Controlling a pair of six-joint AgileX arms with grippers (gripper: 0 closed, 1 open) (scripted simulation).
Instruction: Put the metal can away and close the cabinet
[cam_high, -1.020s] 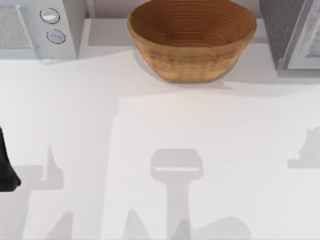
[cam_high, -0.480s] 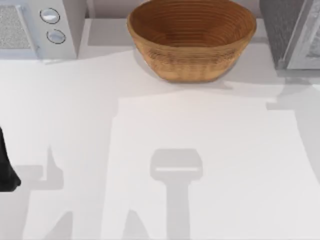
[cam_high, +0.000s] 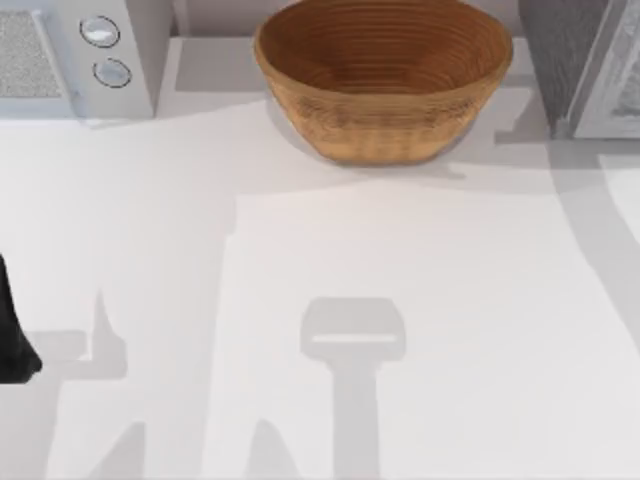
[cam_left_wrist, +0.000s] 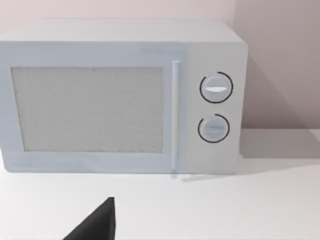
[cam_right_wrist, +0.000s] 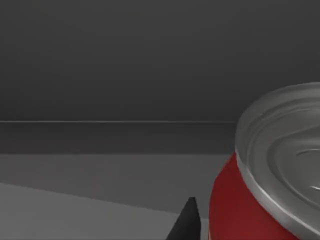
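Red metal can (cam_right_wrist: 240, 210) – ribbed silver lid, woven wicker bowl (cam_high: 383, 80)

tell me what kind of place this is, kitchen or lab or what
Most likely a rendered kitchen counter. A white microwave with two dials stands at the back left of the white table, a wicker bowl sits at the back centre, and a red metal can stands against a dark cabinet interior.

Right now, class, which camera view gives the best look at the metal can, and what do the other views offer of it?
The right wrist view: the metal can sits close up, red wall and silver lid against a dark interior. The top view has the wicker bowl and microwave instead; the left wrist view faces the microwave.
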